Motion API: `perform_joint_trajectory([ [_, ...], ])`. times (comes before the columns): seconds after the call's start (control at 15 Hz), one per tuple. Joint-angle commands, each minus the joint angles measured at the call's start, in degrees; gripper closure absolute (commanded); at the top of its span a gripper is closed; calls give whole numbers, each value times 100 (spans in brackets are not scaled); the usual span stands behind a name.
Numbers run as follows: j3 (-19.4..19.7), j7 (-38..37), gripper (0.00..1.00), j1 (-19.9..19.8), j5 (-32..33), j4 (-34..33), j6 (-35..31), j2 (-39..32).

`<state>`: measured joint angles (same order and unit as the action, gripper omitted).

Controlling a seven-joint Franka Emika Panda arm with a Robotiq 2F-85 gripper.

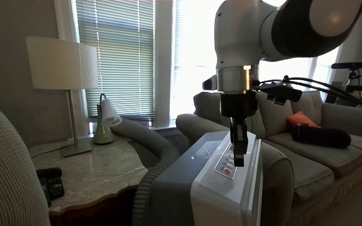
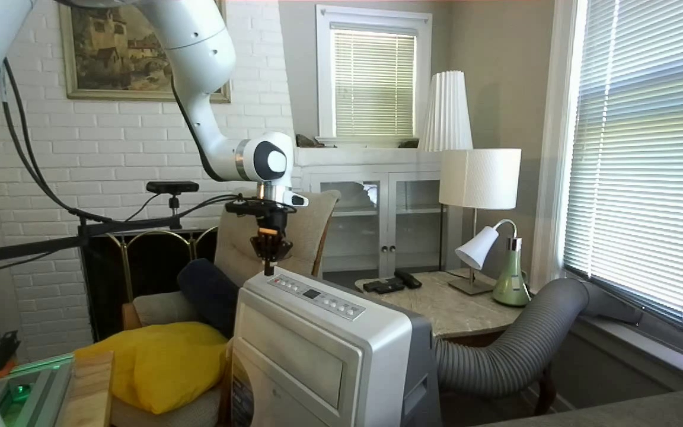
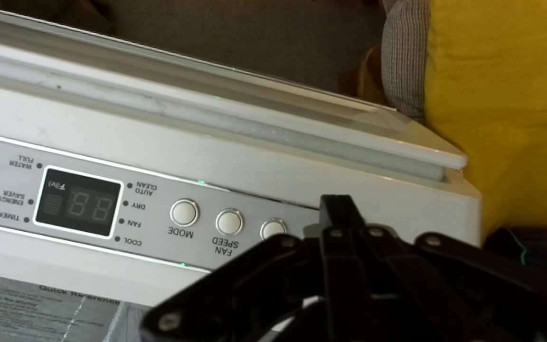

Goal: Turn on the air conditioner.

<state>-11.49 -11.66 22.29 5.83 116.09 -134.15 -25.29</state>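
The air conditioner (image 1: 218, 194) is a boxy unit with a white front and grey sides, in both exterior views (image 2: 294, 367). Its top control panel (image 3: 159, 190) carries white buttons and a dark display (image 3: 79, 203) with faint, unlit digits. A red button (image 1: 227, 170) sits at one end of the panel; in the wrist view it is hidden behind my gripper. My gripper (image 3: 337, 209) is shut and empty, pointing down over that end of the panel, also in both exterior views (image 1: 239, 161) (image 2: 269, 270). I cannot tell whether its tips touch the unit.
A thick grey ribbed hose (image 2: 484, 362) runs from the unit to the window. A marble table (image 1: 105, 166) with lamps stands beside it. A beige sofa (image 1: 306, 166) and a chair with a yellow cushion (image 2: 163, 362) are close by. Cables (image 2: 21, 142) hang along the arm.
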Motion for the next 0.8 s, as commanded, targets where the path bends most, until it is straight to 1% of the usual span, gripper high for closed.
perform_joint_trajectory([
  [0.0, 85, -239, 100, 92, 155, -212, 179, -128],
  [0.73, 134, -241, 100, 130, 168, -357, 217, -301],
])
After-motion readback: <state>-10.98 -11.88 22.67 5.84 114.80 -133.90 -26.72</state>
